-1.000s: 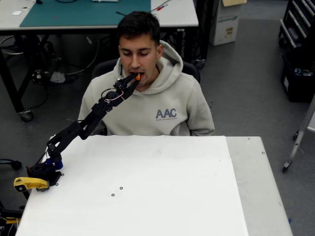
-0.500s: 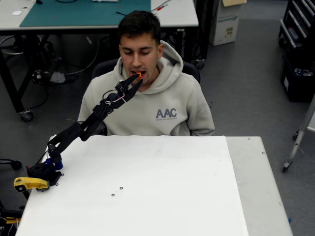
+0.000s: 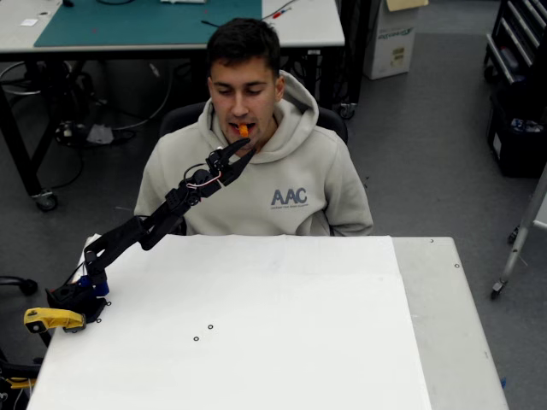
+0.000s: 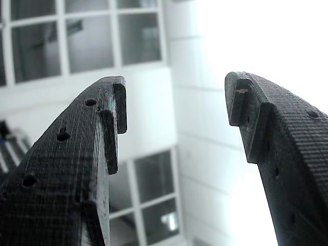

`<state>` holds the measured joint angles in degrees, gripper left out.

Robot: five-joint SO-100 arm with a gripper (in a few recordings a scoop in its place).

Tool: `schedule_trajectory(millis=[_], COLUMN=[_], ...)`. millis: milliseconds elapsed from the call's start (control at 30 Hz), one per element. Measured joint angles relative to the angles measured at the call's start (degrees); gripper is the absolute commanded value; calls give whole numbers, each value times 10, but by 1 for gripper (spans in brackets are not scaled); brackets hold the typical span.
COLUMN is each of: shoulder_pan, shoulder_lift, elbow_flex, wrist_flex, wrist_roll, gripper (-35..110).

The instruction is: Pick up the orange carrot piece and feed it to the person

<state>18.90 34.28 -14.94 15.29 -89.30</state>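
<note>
Carrot piece (image 3: 243,130) sat orange between the lips of the person (image 3: 256,171) in the AAC hoodie, while the gripper (image 3: 240,151) hung just below his chin, fingers (image 4: 77,174) spread apart and empty.

From overhead I get even, soft room light, sharp throughout; the white table (image 3: 256,325) is bright but keeps its detail, with faint shadows at its left edge. My wrist view is blown out to white on the right, and the dark fingers (image 4: 66,174) sit slightly soft against hazy windows (image 4: 87,41).
</note>
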Motion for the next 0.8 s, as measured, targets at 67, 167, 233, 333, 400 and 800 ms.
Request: schedule_trajectory(millis=[67,167,233,333,400,800], shoulder_pan=[2,-1,-3,-5,-5,-4], shoulder_lift=[0,0,0,0,0,0], elbow_flex=[0,0,0,0,0,0], wrist_flex=[0,0,0,0,0,0], wrist_roll=[0,0,0,0,0,91], gripper=[0,-3,-1,-2,-3,-3])
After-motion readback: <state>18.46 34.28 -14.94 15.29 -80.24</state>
